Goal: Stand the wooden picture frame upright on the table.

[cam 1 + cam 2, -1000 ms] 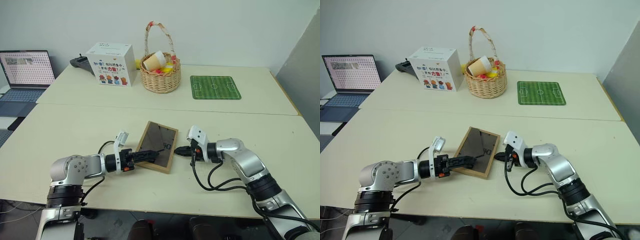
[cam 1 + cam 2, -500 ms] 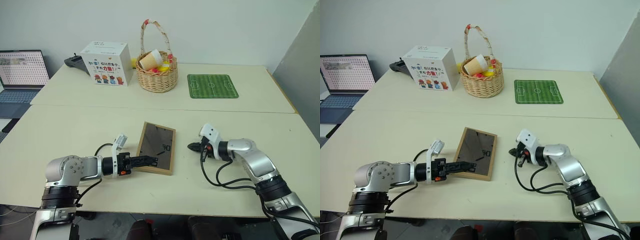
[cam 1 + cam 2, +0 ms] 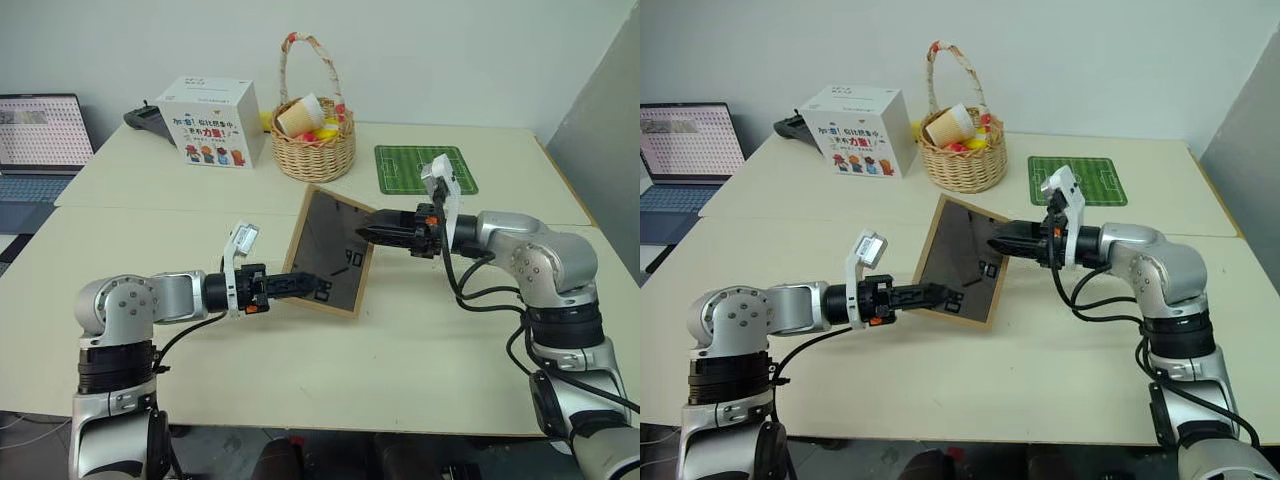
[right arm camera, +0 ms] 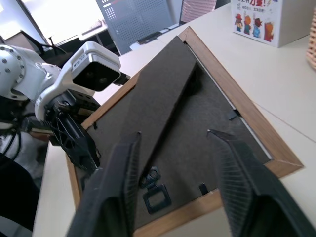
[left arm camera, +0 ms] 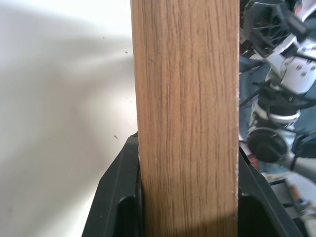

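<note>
Two grippers work the wooden picture frame (image 3: 962, 263) from opposite sides. Nearest, the left gripper (image 3: 936, 293) is pinched on the frame's lower left edge; its wrist view shows the black fingers (image 5: 114, 190) pressed against both faces of the light wood. The frame is tilted up, its dark back panel facing the robot, with its bottom edge at or just above the table (image 3: 1040, 360); whether it touches I cannot tell. The long axis runs steeply upward and leans away. Just beyond, the right gripper (image 3: 998, 244) points in level from the frame's right side, fingers spread, their tips close to the back panel; contact is not clear. From it, the fold-out stand (image 4: 160, 106) lies straight ahead as a flat dark strip along the panel. The right arm is judged the one free to swing that stand out while the left steadies the frame. Farther off sit a basket (image 3: 962, 150), a white box (image 3: 862, 130) and a green mat (image 3: 1080, 180).
</note>
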Controlling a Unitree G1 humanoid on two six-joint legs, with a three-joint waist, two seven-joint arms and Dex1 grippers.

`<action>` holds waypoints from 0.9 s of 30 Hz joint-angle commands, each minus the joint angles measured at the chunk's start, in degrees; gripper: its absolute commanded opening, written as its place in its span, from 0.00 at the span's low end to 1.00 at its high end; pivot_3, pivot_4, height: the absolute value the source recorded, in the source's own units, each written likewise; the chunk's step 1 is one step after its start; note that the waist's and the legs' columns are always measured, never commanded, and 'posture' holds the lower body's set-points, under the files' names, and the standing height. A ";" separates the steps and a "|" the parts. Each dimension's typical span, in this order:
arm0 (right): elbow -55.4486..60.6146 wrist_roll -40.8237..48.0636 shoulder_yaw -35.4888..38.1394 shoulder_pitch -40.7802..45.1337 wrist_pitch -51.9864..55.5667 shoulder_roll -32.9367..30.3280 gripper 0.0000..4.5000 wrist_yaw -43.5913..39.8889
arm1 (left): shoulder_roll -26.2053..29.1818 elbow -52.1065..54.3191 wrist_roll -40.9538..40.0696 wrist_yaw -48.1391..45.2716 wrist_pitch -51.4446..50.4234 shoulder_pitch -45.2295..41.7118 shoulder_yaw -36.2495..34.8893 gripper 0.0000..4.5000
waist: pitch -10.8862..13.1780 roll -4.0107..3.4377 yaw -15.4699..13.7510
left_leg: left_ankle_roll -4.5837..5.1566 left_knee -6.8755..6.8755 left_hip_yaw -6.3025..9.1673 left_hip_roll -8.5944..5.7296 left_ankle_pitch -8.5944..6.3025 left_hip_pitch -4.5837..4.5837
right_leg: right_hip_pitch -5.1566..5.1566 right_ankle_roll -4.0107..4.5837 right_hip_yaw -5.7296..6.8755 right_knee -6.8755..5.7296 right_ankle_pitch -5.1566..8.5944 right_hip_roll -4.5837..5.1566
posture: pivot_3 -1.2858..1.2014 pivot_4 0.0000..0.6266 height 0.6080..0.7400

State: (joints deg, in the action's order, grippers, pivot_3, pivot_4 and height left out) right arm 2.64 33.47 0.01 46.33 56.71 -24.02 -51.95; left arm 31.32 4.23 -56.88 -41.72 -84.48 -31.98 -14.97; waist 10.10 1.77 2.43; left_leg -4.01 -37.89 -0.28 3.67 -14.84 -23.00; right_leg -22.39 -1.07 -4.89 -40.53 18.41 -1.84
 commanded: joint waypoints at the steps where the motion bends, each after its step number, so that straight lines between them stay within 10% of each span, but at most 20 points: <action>1: 0.35 0.41 -0.50 3.09 -1.94 0.40 0.77 0.28 | 1.05 3.42 -1.94 -0.84 1.52 -2.89 -0.07 0.28 | 0.01 0.00 -0.02 | 0.00 -0.01 0.02 0.00 0.00 -0.01 | 0.00 0.00 0.02 -0.01 0.00 0.00 | 0.52 0.24 1.00; 5: 1.62 0.68 -3.57 3.42 -3.62 2.27 0.94 -0.59 | 0.86 4.21 -2.10 -0.18 1.78 -2.73 -0.23 0.28 | 0.01 0.00 0.00 | 0.00 -0.01 0.01 -0.01 0.00 0.00 | 0.00 -0.01 0.01 0.00 0.00 0.00 | 0.52 0.24 1.00; 14: 7.11 7.65 -2.51 2.09 0.56 6.38 0.94 0.08 | 0.96 4.75 -3.09 1.57 1.16 -1.63 -1.83 0.28 | 0.02 0.00 0.09 | 0.00 0.00 0.04 0.01 0.00 -0.07 | -0.06 0.00 0.06 0.01 0.00 0.01 | 0.52 0.24 1.00; 22: 12.47 18.19 5.13 -3.33 8.99 -3.10 0.94 -1.30 | 0.08 3.27 -7.26 4.55 -2.28 -1.14 -5.66 0.28 | 0.03 0.01 -0.36 | 0.01 -0.02 0.15 -0.01 0.00 -0.14 | -0.02 -0.01 0.22 0.09 0.00 0.05 | 0.52 0.24 1.00; 27: 14.08 8.98 5.13 -10.28 -0.47 -9.94 0.94 1.86 | -2.00 1.74 -11.47 8.03 -5.96 -1.94 -9.47 0.28 | 0.04 0.02 -0.46 | 0.01 -0.01 0.22 0.00 -0.01 -0.27 | 0.00 -0.01 0.48 0.23 0.00 0.04 | 0.52 0.24 1.00</action>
State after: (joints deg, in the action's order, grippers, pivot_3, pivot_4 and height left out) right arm 14.73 47.94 4.54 38.17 63.02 -31.50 -51.54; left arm 29.61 5.77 -64.67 -34.28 -89.05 -32.69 -21.15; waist 10.13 1.79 1.97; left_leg -3.99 -37.91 -0.06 3.67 -14.84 -23.34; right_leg -22.40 -1.08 -4.26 -40.24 18.41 -1.80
